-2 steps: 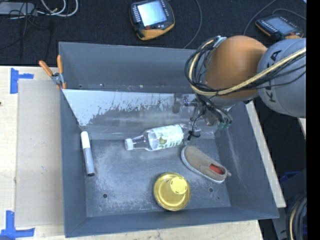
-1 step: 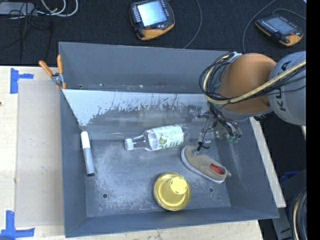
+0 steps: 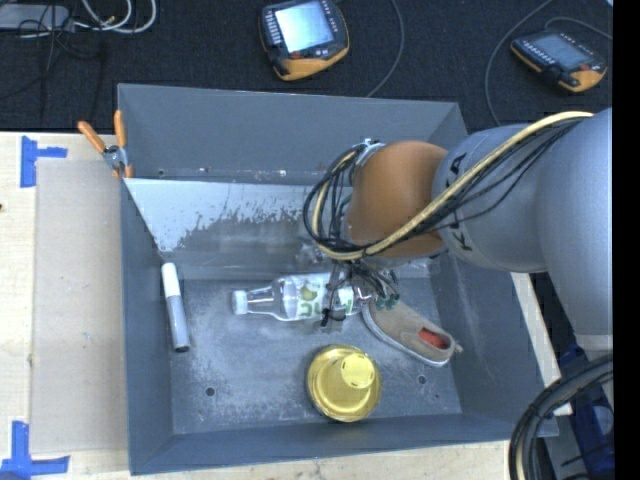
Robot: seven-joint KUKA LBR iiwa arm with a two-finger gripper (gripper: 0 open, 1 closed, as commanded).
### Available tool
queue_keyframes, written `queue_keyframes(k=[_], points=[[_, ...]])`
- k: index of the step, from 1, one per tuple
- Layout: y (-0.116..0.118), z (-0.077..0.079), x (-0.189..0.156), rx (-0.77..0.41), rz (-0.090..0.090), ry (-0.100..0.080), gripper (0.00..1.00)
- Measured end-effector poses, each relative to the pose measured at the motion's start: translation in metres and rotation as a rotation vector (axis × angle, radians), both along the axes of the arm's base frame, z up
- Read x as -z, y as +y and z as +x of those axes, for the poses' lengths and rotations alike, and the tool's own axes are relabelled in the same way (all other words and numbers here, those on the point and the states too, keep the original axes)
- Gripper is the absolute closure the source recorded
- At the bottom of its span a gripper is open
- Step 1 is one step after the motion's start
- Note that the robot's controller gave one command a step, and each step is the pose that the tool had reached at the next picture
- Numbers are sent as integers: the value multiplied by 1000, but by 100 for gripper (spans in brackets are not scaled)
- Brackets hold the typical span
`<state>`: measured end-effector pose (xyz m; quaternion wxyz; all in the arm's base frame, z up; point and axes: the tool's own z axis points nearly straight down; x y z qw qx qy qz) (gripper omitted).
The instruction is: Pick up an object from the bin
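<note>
reaching in from the right of the frame, the grey arm [image 3: 540, 208] is bending down over the middle of the grey metal bin [image 3: 250, 148], its wrist wearing a rounded orange cover [image 3: 395, 198] with a bundle of black and yellow cables [image 3: 325, 208] looping round it. the hand [image 3: 337, 303] is hanging below that cover, low over the bin floor at the centre, right at the wide end of a clear plastic bottle [image 3: 280, 298]. the bottle is lying on its side across the middle of the floor, its white cap pointing to the left of the frame and its base end, with a patch of green on it, running in under the hand. the hand is appearing to touch that end of the bottle, but the cover and cables are hiding most of it, so i cannot tell whether it is wide or narrow, nor whether the bottle is in its grip. just to the right of the hand and a little lower, a grey shoe-shaped piece [image 3: 410, 336] with a red spot is lying flat, slanting toward the lower right. below the bottle, near the front wall, a round gold lid [image 3: 343, 383] is sitting apart from it. well off to the left, a white marker [image 3: 175, 308] is lying nearly upright in the frame, close to the left wall.
</note>
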<state>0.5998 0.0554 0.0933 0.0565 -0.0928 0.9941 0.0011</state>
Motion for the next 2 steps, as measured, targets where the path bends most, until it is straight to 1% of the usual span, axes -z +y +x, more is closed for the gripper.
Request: queue_keyframes(k=[1,2], points=[[-5,1,-3,6,-4,-4,100],[29,24,-173,9,-1,-15,100]])
